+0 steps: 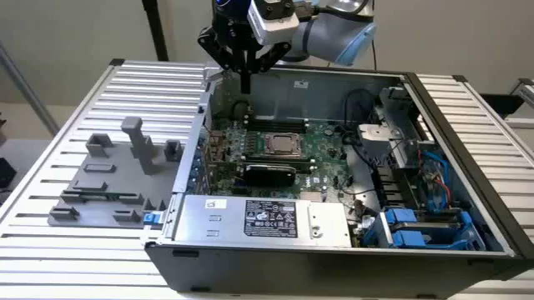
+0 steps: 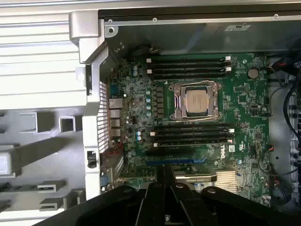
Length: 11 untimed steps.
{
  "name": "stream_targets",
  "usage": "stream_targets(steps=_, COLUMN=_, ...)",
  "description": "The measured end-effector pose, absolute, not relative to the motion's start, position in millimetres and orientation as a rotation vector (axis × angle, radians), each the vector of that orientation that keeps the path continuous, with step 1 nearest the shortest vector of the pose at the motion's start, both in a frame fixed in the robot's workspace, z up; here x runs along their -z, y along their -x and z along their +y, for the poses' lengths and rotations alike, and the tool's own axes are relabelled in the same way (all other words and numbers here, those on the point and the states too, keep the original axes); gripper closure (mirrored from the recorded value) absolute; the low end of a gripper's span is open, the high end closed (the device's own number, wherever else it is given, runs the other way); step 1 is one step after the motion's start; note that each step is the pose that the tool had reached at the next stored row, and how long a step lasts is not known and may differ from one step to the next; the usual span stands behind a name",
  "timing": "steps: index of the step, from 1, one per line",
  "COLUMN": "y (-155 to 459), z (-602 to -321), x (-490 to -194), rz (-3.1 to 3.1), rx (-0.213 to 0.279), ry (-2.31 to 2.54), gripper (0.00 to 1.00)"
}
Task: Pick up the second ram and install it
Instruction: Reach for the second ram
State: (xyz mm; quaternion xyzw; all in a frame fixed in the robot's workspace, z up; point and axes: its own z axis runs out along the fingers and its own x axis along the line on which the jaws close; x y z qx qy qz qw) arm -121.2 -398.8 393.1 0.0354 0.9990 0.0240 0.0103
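**Spotter:** Where's the ram stick?

**Me:** I can't pick it out for sure. My best guess is the long dark strip (image 1: 99,196) in the gray holder (image 1: 84,169) on the bench (image 1: 50,262), just outside the computer case (image 1: 451,125). It sits off the case's side wall, down toward the power-supply (image 1: 250,219) end.

**Spotter:** And its long axis?

**Me:** It points at that side wall, roughly in line with the memory slots (image 2: 188,66) inside the case.

**Spotter:** What about the claw?

**Me:** The claw (image 1: 247,87) hangs over the case's far corner on the holder's side, above the motherboard (image 2: 244,108). Its fingers are pressed together, and I see nothing green between them. If the strip is the stick, I judge it lies outward across the wall from the claw, well apart from it.
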Motion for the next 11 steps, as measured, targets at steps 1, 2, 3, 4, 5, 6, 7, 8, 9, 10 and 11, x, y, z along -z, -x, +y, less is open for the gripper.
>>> stream_targets(steps=1, y=121.2, z=-398.8, x=-393.1, rz=3.118, rx=-0.075, ry=-0.11, gripper=1.0)
stream_targets(steps=2, y=121.2, z=-398.8, x=-393.1, rz=3.118, rx=-0.075, ry=-0.11, gripper=1.0)
stream_targets(steps=3, y=121.2, z=-398.8, x=-393.1, rz=3.118, rx=-0.075, ry=-0.11, gripper=1.0)
stream_targets(steps=4, y=121.2, z=-398.8, x=-393.1, rz=3.118, rx=-0.075, ry=-0.11, gripper=1.0)
stream_targets(steps=5, y=121.2, z=-398.8, x=-393.2, rz=3.118, rx=-0.075, ry=-0.11, gripper=1.0)
stream_targets(steps=6, y=121.2, z=-398.8, x=-393.1, rz=3.118, rx=-0.075, ry=-0.11, gripper=1.0)
stream_targets(steps=7, y=121.2, z=-398.8, x=-393.2, rz=3.118, rx=-0.075, ry=-0.11, gripper=1.0)
stream_targets(steps=8, y=121.2, z=-398.8, x=-393.2, rz=3.118, rx=-0.075, ry=-0.11, gripper=1.0)
stream_targets(steps=9, y=121.2, z=-398.8, x=-393.2, rz=3.118, rx=-0.075, ry=-0.11, gripper=1.0)
stream_targets(steps=10, y=121.5, z=-398.8, x=-393.3, rz=3.118, rx=-0.075, ry=-0.11, gripper=1.0)
stream_targets(steps=11, y=122.8, z=-399.0, x=-393.4, rz=3.118, rx=-0.074, ry=-0.111, gripper=1.0)
